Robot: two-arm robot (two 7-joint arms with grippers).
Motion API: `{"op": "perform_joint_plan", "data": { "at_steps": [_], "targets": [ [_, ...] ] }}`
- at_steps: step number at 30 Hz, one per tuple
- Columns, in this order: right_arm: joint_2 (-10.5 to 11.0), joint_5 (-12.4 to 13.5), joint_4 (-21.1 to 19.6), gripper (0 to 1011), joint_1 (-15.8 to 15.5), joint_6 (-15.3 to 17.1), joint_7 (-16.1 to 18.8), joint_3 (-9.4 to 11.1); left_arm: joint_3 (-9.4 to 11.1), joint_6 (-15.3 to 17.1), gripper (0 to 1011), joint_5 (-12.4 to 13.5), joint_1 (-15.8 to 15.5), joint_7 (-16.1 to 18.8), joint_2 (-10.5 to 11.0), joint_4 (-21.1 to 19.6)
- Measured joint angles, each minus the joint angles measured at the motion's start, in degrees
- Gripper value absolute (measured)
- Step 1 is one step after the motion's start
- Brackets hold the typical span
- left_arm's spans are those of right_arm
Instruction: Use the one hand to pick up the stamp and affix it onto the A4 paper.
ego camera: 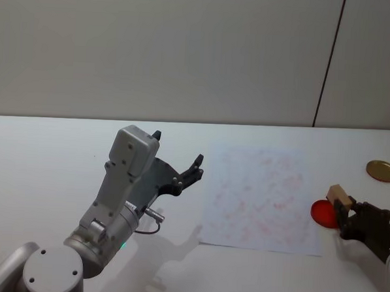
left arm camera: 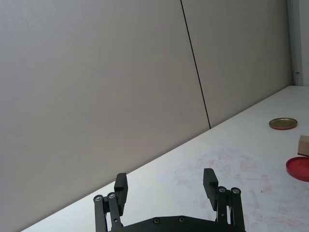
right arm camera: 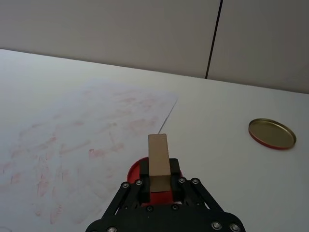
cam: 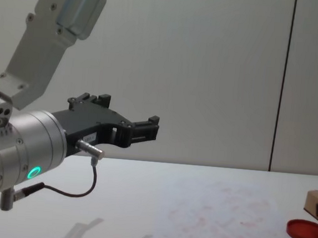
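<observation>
My right gripper (ego camera: pixel 341 205) is shut on the stamp (ego camera: pixel 338 193), a light-tan wooden block that stands up between the black fingers (right arm camera: pixel 144 168). It is held just over the flat red ink pad (ego camera: pixel 323 213), right of the A4 paper (ego camera: pixel 264 197); whether stamp and pad touch is hidden. The right wrist view shows the stamp (right arm camera: pixel 158 155) upright with the pad (right arm camera: pixel 132 170) under it and the smudged A4 paper (right arm camera: pixel 82 145) beyond. My left gripper (ego camera: pixel 178 152) hangs open and empty in the air, left of the paper. From the left wrist, the gripper (left arm camera: pixel 165 182) is open, facing the wall.
A round gold lid (ego camera: pixel 381 170) lies on the white table behind the ink pad, at the far right. The table (ego camera: pixel 51 151) ends at a grey wall with a dark vertical seam. The raised left arm (cam: pixel 34 141) takes up the near left.
</observation>
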Motion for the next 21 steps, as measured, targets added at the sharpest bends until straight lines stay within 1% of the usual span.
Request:
{"op": "perform_joint_plan", "data": {
  "at_steps": [5,10,17,21],
  "targets": [
    [0.0,0.8,0.1,217,-0.4,0.0,0.3,0.0,0.0,0.0,993,0.0,0.0,0.0,0.0,0.0],
    [-0.2,1.4,0.5,217,-0.6,-0.9,0.3,-0.1,0.0,0.0,993,0.0,0.0,0.0,0.0,0.0],
    [-0.6,1.5,1.2,217,-0.6,-2.3,-0.2,-0.3,0.0,0.0,993,0.0,0.0,0.0,0.0,0.0],
    [-0.9,1.1,1.8,217,-0.4,-2.9,-0.6,-0.4,0.0,0.0,993,0.0,0.0,0.0,0.0,0.0]
  ]
}}
